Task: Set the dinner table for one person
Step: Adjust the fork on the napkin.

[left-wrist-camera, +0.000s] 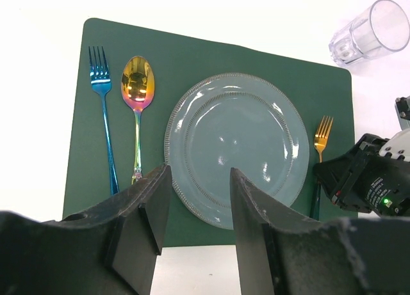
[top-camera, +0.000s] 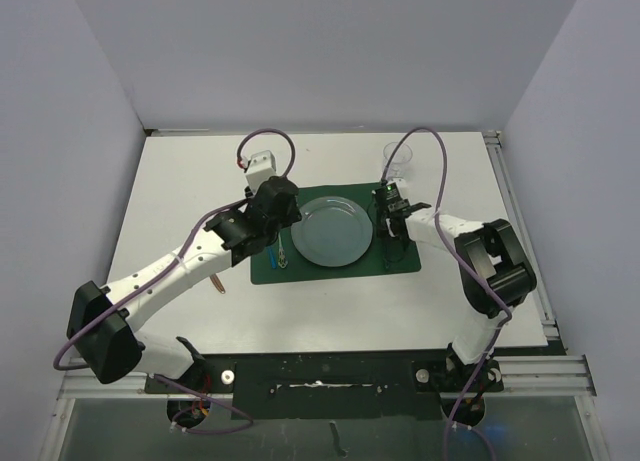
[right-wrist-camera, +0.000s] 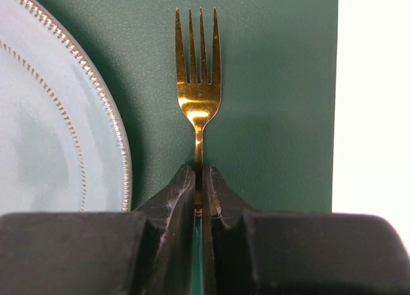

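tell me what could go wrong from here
1. The right jaws pinch the gold fork by its thin handle, close beside the plate; it could twist on release and land crooked or clink the rim.
2. The left jaws hang open by the plate's edge, near the spoon and blue fork; a downward move might nudge them.
3. The glass stands just beyond the right arm, which could clip it.

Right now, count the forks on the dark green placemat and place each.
2. The blue metal fork lies at the placemat's left edge beside the rainbow-tinted spoon; the gold fork is right of the grey-blue plate, handle clamped by the right gripper.
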### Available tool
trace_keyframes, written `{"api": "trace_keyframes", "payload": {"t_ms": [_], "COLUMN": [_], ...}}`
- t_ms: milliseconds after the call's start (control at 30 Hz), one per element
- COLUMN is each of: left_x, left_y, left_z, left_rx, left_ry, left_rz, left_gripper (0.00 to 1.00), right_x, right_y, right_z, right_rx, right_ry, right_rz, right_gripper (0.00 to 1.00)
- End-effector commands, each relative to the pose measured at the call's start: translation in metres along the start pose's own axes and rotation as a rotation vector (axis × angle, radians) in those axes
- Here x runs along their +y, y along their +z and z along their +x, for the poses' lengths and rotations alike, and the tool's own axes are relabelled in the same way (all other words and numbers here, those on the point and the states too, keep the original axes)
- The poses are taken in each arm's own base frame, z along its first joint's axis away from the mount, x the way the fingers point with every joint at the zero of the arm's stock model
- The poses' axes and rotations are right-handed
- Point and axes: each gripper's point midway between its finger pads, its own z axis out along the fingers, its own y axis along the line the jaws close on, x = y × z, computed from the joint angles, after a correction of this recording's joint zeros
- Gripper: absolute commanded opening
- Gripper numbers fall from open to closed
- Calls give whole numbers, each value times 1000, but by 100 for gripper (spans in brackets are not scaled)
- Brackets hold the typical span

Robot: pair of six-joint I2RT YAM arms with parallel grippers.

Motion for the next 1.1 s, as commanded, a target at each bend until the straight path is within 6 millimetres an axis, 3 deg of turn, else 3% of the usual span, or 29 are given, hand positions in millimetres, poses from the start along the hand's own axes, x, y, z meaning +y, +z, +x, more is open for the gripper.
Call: {"api": "trace_keyframes", "payload": {"t_ms": [0, 433, 967, 1067], "left_x": [-4, 4, 13, 13], "left_y": [-5, -1, -3, -3], "left_z": [-15, -13, -18, -18], "left_rx": [-34, -23, -32, -32], "left_ry": [-38, -41, -52, -52], "left_rz": [31, 18, 9, 11], "left_gripper": [40, 40, 40, 40], "right_x": [14, 23, 30, 29], "right_y": [-4, -5, 14, 13], "right_z": [-28, -46, -33, -33], "right_rx": [-70, -97, -43, -42], "right_ry": [-19, -42, -65, -68], "right_rz": [-42, -57, -51, -44], "right_gripper": [0, 0, 0, 8]}}
